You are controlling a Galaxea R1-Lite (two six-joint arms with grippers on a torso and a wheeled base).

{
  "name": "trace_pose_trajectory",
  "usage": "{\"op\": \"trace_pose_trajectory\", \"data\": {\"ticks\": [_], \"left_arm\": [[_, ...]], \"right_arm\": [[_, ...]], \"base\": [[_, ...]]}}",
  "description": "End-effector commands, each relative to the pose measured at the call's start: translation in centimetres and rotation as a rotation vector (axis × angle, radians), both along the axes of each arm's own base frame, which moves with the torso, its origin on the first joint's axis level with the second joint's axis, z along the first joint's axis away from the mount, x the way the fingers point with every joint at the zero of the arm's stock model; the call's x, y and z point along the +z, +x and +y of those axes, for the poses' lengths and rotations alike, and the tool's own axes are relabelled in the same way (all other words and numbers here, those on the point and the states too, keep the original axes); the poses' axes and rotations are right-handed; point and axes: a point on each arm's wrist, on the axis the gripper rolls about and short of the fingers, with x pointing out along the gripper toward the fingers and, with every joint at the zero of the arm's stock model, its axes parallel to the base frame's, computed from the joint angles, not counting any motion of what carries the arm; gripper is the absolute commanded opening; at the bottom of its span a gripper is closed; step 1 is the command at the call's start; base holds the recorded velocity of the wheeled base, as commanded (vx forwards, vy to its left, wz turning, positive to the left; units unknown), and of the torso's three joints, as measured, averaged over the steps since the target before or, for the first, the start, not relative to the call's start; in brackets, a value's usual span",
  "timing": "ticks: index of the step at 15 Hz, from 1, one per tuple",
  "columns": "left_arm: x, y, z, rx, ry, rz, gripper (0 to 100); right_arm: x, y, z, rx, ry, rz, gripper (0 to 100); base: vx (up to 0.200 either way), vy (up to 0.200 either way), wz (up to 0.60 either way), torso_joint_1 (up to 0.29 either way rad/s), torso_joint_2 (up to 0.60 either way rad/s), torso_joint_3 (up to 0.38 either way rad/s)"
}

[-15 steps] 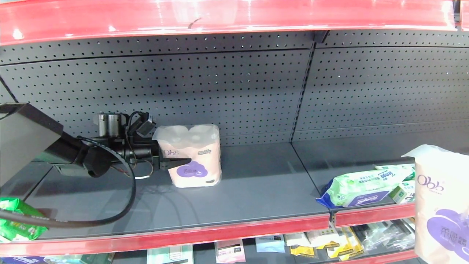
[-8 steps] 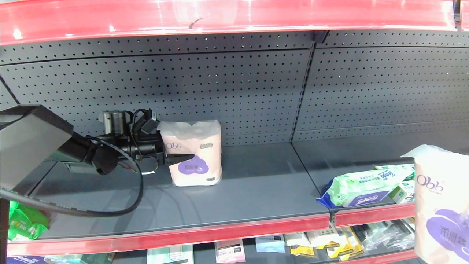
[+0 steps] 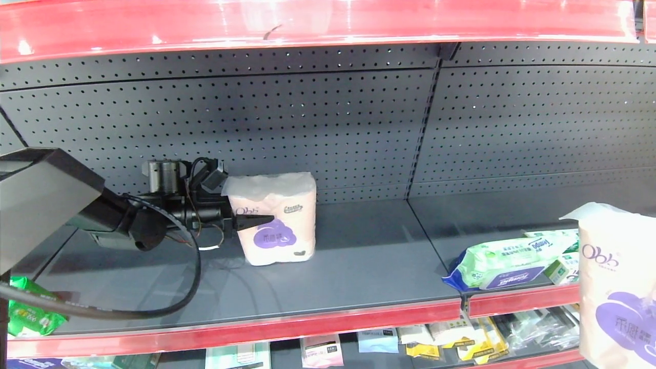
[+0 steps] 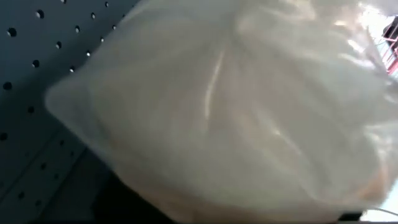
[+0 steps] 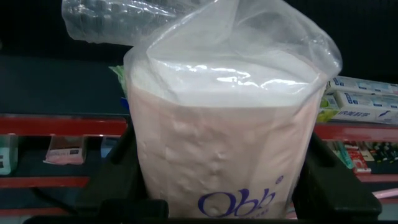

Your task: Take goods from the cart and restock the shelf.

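Note:
A pack of toilet paper rolls (image 3: 277,225), pink with a purple label, stands on the grey shelf (image 3: 359,266) left of centre, close to the pegboard back wall. My left gripper (image 3: 259,218) comes in from the left and is shut on it, one black finger lying across its front. In the left wrist view the pack's plastic wrap (image 4: 249,106) is right up against the camera. A second, identical pack (image 3: 617,287) is held up at the lower right, in front of the shelf. My right gripper (image 5: 224,186) is shut on this second pack (image 5: 224,143), black fingers on both sides.
A green and blue wipes pack (image 3: 507,261) lies at the right section's front edge. A green packet (image 3: 31,307) sits at the far left. Small goods (image 3: 461,338) fill the shelf below. A red-fronted shelf (image 3: 307,20) overhangs above. Open shelf floor stretches between the standing pack and the wipes.
My left gripper has shifted the pack slightly right and from tipped toward me to upright. The right arm and its pack have barely moved.

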Motion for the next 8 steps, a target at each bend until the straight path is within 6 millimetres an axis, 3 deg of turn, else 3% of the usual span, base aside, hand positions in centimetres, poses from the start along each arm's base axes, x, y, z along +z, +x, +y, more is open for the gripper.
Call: {"op": "trace_pose_trajectory", "data": {"ticks": [1,8], "left_arm": [[0.4,-1.0,0.1,0.0,-0.002,0.008,0],[-0.1,-4.8,2.3,0.02,0.008,0.007,0]], "right_arm": [[0.2,0.2,0.0,0.0,0.0,0.0,0],[0.9,0.9,0.1,0.003,0.0,0.008,0]], "base": [[0.0,0.0,0.0,0.0,0.0,0.0],[0.0,0.0,0.0,0.0,0.0,0.0]]}}
